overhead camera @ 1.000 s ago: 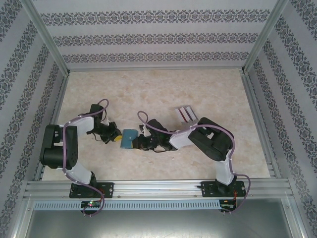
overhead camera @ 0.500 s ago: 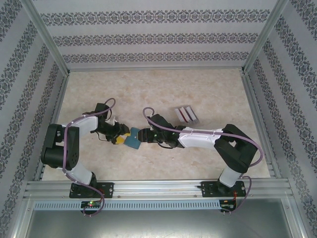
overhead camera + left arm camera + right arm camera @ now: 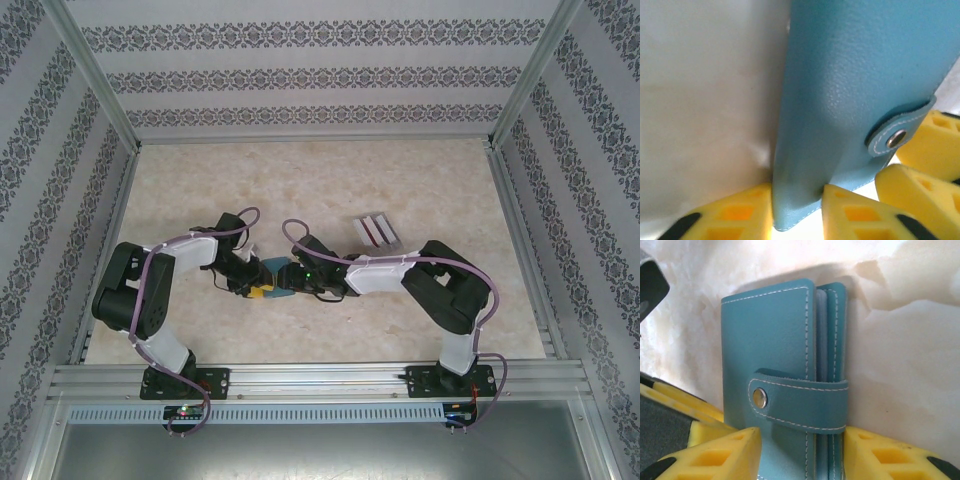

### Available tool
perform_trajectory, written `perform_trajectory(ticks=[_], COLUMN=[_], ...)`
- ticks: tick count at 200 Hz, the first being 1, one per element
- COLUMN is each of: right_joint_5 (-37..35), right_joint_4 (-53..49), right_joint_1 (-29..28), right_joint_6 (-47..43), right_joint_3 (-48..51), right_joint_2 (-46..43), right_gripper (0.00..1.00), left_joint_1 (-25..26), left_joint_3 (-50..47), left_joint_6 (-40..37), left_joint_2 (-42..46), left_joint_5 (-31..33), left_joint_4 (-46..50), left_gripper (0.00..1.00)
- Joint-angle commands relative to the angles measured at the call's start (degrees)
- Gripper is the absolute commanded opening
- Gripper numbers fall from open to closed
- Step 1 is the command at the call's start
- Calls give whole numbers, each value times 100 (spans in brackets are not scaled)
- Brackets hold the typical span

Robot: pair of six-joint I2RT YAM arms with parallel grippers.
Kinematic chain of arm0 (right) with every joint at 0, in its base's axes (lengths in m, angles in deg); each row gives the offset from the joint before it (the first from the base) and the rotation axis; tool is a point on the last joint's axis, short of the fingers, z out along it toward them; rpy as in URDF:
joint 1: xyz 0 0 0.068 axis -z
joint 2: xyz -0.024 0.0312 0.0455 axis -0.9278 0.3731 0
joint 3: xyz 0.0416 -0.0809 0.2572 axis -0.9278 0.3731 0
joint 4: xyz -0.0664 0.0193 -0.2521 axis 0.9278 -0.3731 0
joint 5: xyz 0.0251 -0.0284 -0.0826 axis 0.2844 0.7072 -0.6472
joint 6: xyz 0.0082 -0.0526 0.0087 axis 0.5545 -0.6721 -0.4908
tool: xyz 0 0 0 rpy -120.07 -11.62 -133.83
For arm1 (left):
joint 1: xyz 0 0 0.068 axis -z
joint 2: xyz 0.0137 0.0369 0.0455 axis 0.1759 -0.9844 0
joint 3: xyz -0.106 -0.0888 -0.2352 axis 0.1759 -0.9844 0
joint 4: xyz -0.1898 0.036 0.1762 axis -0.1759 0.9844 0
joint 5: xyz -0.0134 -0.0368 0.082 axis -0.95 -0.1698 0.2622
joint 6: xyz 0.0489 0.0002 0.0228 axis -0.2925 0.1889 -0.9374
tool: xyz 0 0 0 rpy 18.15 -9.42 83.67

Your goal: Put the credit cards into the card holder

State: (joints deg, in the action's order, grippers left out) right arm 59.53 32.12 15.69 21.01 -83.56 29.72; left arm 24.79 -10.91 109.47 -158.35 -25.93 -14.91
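The card holder (image 3: 272, 267) is a small teal-blue wallet, folded shut with its snap tab (image 3: 799, 402) fastened. It lies flat on the table between both grippers. My left gripper (image 3: 797, 210) is closing on its lower corner (image 3: 795, 200), a yellow finger (image 3: 737, 217) on each side. From the opposite side my right gripper (image 3: 802, 455) is part open at the card holder (image 3: 770, 350), its fingers (image 3: 890, 455) below the tab. The two grippers (image 3: 257, 286) (image 3: 289, 275) meet at centre table. Red credit cards (image 3: 370, 230) stand further right.
The cards sit in a grey slotted block (image 3: 393, 234) behind my right forearm. The right gripper's yellow fingers (image 3: 935, 145) crowd close beside the left one's. Metal rails (image 3: 300, 380) and patterned walls enclose the beige table (image 3: 300, 180).
My left arm reached right and its gripper opened, and is now closing on the card holder. My right gripper widened. The holder shifted slightly right and away.
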Motion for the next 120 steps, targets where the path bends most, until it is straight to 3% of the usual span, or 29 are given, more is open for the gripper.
perform_trajectory(ticks=[1, 19, 59, 120], right_joint_5=[3, -73, 259, -585], right_joint_4=[140, 18, 170, -464], right_joint_1=[62, 111, 208, 261], right_joint_6=[44, -85, -51, -632], right_joint_3=[124, 171, 279, 455], right_joint_2=[-105, -207, -199, -1051], right_gripper=[47, 48, 47, 55], left_joint_1=[108, 101, 108, 122], left_joint_3=[80, 137, 268, 328], left_joint_6=[-104, -168, -332, -258], left_joint_2=[27, 44, 312, 564], left_joint_5=[97, 87, 65, -214], left_joint_4=[4, 61, 204, 279], left_gripper=[16, 0, 0, 0])
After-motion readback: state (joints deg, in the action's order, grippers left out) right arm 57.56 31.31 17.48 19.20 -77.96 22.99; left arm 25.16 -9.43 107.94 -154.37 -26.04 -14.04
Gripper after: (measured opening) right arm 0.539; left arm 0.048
